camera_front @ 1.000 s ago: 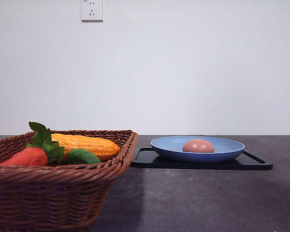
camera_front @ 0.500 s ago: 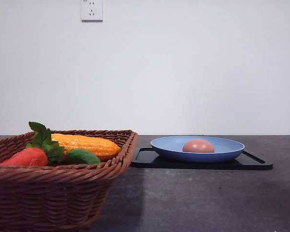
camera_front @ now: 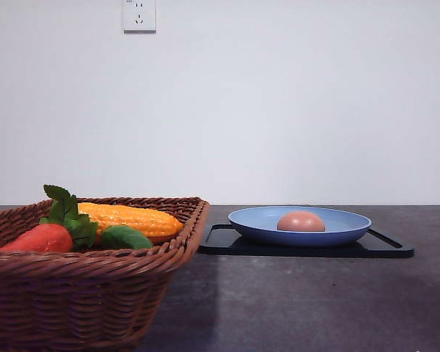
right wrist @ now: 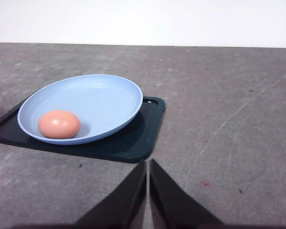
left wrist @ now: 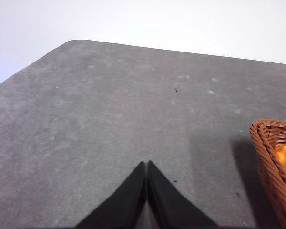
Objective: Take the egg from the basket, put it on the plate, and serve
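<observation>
Both jaws are pressed together and hold nothing: left gripper (left wrist: 146, 164) over bare table (left wrist: 109, 124), right gripper (right wrist: 148, 164) near the tray (right wrist: 133, 143). Egg (camera_front: 301, 221) lies in the plate (camera_front: 352, 220), toward its 8 o'clock edge in the right wrist view, well apart from the basket (camera_front: 95, 293). It looks light, smooth, likely fragile and prone to roll; grip gently across its short middle. Dark matte tabletop, plain white wall behind
</observation>
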You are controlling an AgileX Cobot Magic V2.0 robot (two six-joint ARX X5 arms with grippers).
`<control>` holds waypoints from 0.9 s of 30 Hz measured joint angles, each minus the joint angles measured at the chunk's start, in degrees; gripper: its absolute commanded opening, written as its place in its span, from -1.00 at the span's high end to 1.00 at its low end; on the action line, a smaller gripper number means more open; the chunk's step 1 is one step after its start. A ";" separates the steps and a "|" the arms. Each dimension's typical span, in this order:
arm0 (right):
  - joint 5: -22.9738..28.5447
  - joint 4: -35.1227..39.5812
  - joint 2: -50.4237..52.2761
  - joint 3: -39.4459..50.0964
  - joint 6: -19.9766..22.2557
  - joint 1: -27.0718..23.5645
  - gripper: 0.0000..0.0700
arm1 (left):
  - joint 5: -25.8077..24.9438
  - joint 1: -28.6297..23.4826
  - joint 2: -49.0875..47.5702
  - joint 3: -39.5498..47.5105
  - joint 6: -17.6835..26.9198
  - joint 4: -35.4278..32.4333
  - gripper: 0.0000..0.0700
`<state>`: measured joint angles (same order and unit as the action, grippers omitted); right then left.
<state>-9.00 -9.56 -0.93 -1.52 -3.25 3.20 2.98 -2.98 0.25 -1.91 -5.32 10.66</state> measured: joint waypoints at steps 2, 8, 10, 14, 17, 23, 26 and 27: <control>-0.01 0.00 0.00 0.00 -0.01 0.00 1.00 | 0.00 0.00 0.00 0.00 0.00 0.00 1.00; -0.01 0.00 0.00 0.00 -0.01 0.00 1.00 | 0.00 0.00 0.00 0.00 0.00 0.00 1.00; -0.01 0.00 0.00 0.00 -0.02 0.00 1.00 | 0.00 0.00 0.00 0.01 0.00 0.00 1.00; -0.01 0.00 0.00 0.00 -0.02 0.00 1.00 | 0.00 0.00 0.00 0.00 0.00 0.00 1.00; -0.01 0.00 0.00 0.00 -0.02 0.00 1.00 | 0.00 0.00 0.00 0.00 0.00 0.00 1.00; 0.00 0.00 0.00 0.00 -0.01 0.00 1.00 | 0.00 0.00 0.00 0.00 0.00 0.00 1.00; -0.01 0.00 0.00 0.00 -0.01 0.00 1.00 | 0.00 0.00 0.00 0.00 0.00 0.00 1.00; -0.01 0.00 0.00 0.00 -0.01 0.00 1.00 | 0.00 0.00 0.00 0.00 0.00 0.00 1.00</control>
<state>-9.02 -9.56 -0.93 -1.52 -3.25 3.20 2.98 -2.98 0.25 -1.91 -5.32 10.66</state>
